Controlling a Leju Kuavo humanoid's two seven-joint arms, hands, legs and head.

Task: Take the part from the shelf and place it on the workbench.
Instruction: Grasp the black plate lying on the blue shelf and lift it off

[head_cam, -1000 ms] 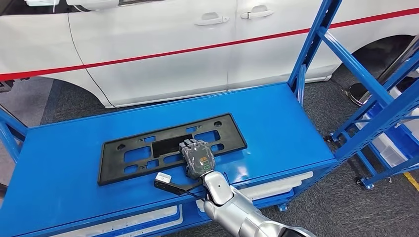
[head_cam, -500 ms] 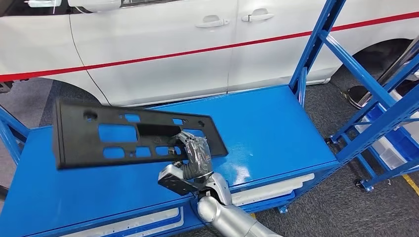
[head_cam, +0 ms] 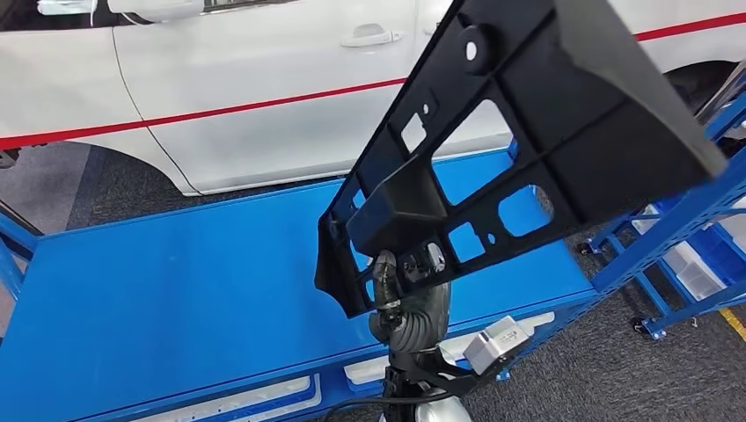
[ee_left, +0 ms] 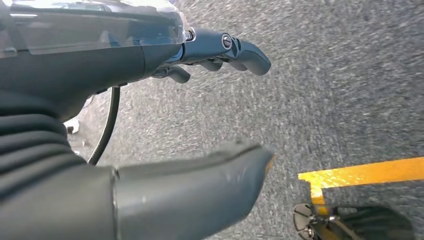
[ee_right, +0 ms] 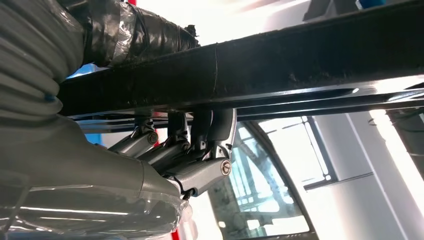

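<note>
Behind the blue shelf [head_cam: 176, 290] a white car [head_cam: 220, 79] is parked on grey carpet. Above the shelf's deck a black plastic part [head_cam: 528, 132] is held aloft, tilted steeply toward the camera — it is gripped near its lower end by the right hand [head_cam: 413, 303], fingers [ee_right: 200, 150] hooked over its edge. Fingers of the left hand [ee_left: 175, 125] are spread over the floor, nothing held

R hand [head_cam: 412, 303] raised, gripping; L hand [ee_left: 150, 125] empty, fingers apart.
</note>
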